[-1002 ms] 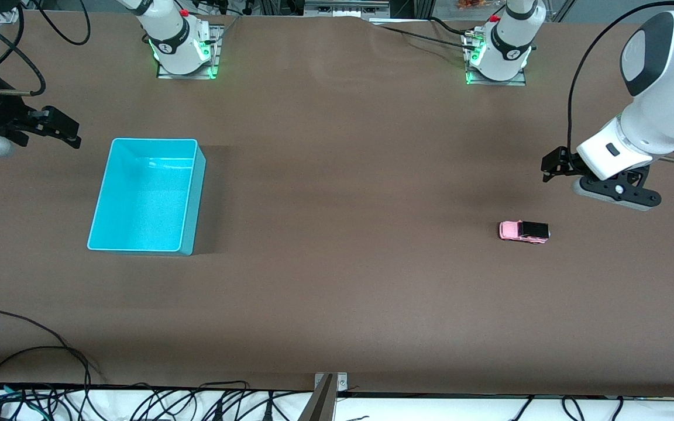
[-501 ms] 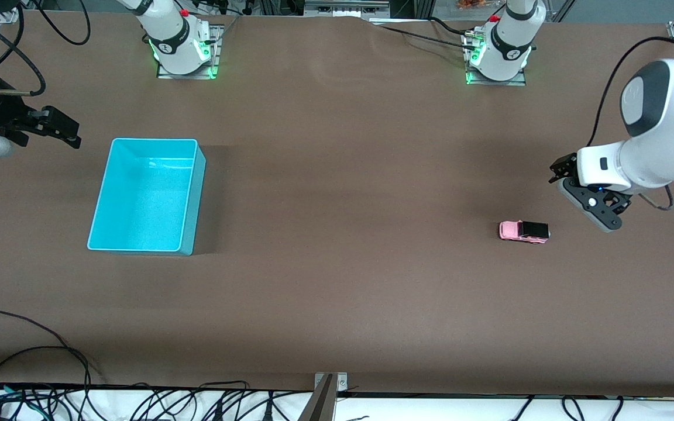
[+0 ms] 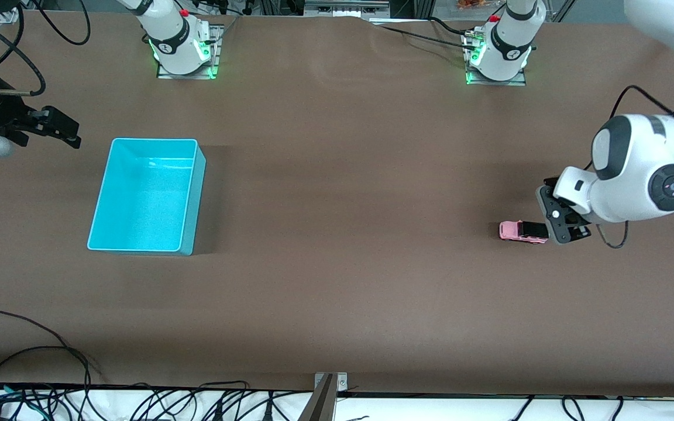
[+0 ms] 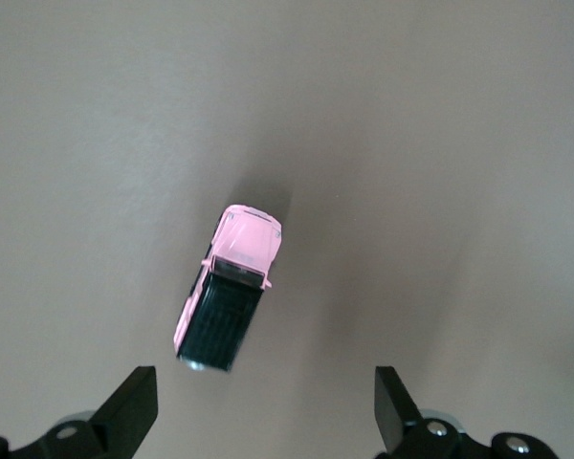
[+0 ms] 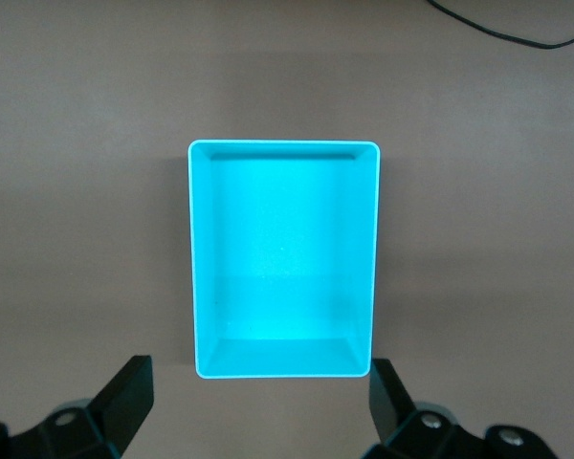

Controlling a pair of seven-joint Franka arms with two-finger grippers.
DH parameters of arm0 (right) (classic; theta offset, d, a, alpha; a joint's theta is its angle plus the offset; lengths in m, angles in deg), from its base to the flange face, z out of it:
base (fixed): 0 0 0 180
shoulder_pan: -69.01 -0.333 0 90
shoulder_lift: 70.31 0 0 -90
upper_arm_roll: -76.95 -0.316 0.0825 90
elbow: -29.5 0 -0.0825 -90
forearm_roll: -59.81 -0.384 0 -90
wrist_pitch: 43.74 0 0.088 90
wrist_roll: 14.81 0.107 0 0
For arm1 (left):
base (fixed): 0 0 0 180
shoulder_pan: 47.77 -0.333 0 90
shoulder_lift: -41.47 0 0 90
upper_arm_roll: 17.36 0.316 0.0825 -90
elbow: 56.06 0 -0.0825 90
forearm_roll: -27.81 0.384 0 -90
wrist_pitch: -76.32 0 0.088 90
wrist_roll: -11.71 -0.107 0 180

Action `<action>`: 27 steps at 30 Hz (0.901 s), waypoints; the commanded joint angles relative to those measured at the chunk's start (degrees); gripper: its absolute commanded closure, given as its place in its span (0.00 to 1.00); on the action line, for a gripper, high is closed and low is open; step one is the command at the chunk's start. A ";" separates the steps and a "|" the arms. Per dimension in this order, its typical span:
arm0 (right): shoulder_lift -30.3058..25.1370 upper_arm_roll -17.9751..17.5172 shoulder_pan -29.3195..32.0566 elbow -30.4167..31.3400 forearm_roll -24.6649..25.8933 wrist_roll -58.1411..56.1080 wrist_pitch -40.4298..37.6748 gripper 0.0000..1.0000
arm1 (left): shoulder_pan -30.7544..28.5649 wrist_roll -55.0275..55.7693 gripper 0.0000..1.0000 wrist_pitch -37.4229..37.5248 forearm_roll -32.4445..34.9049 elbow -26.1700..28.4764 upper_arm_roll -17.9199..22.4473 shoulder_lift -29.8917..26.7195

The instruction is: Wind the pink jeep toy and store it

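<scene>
The pink jeep toy (image 3: pixel 523 231) stands on the brown table toward the left arm's end, its black roof panel facing the left gripper. In the left wrist view the jeep (image 4: pixel 230 287) lies just ahead of the fingers, not between them. My left gripper (image 3: pixel 563 225) points down over the table right beside the jeep's black end, and it is open and empty (image 4: pixel 263 406). My right gripper (image 3: pixel 59 128) waits at the right arm's end of the table, open and empty (image 5: pixel 258 402), beside the cyan bin (image 3: pixel 193 199), which shows empty in the right wrist view (image 5: pixel 283 143).
Both arm bases (image 3: pixel 182 47) (image 3: pixel 498 52) stand along the table's edge farthest from the front camera. Loose black cables (image 3: pixel 33 351) lie at the table's near edge toward the right arm's end. A metal bracket (image 3: pixel 328 383) sits at the middle of the near edge.
My left arm has swung down and toward the jeep, turning its gripper to point downward beside the jeep's black end. The jeep, bin and right arm have not moved.
</scene>
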 commanded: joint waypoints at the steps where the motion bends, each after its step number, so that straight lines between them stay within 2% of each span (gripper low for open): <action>1: 0.00 0.10 -0.01 -1.13 -0.47 -0.30 -1.20 0.00 | -0.58 -6.60 0.00 -3.33 0.74 -0.57 -0.22 3.76; 7: 0.00 0.10 -0.01 -1.13 -0.47 -0.30 -1.20 0.00 | -1.63 -13.81 0.00 -9.48 0.83 0.92 -0.22 6.13; 17: 0.00 0.10 -0.01 -1.13 -0.47 -0.30 -1.20 0.00 | -2.16 -16.19 0.00 -24.06 1.01 10.50 -0.31 6.48; 24: 0.00 0.10 -0.01 -1.13 -0.47 -0.30 -1.20 0.00 | -2.07 -16.72 0.00 -27.24 1.01 12.35 -0.48 6.66; 25: 0.00 0.10 -0.01 -1.13 -0.47 -0.30 -1.20 0.00 | -2.07 -16.81 0.04 -27.33 1.09 12.26 -0.48 6.66; 26: 0.00 0.18 -0.01 -1.13 -0.47 -0.30 -1.20 0.00 | -1.99 -16.90 0.16 -27.33 1.27 12.17 -0.48 6.57; 27: -0.08 0.19 -0.01 -1.13 -0.47 -0.30 -1.20 0.00 | -1.99 -16.90 0.35 -27.33 1.36 12.17 -0.48 6.57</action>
